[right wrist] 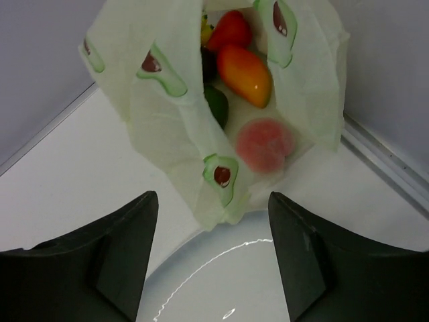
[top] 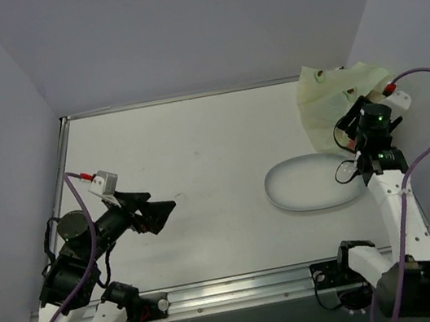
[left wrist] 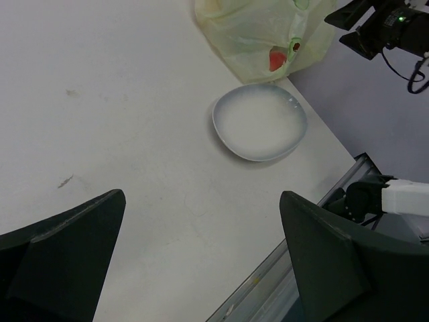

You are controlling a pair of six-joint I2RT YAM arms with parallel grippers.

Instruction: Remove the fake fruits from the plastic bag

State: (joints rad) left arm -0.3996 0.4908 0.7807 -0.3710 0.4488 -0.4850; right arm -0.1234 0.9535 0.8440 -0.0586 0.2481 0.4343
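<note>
The plastic bag (top: 337, 99) lies at the far right corner, pale yellow-green with avocado prints. It also shows in the right wrist view (right wrist: 167, 121) and the left wrist view (left wrist: 255, 33). Inside it I see a red fruit (right wrist: 230, 28), an orange-red oval (right wrist: 244, 74), a green oval (right wrist: 216, 105), a dark one (right wrist: 208, 64) and a pink peach (right wrist: 265, 144) behind the film. My right gripper (right wrist: 213, 231) is open and empty, just in front of the bag's mouth, above the plate rim. My left gripper (left wrist: 201, 228) is open and empty, far to the left.
An oval pale grey plate (top: 311, 184) sits just in front of the bag; it also shows in the left wrist view (left wrist: 260, 122) and the right wrist view (right wrist: 221, 282). Grey walls close in the table. A metal rail (top: 236, 289) runs along the near edge.
</note>
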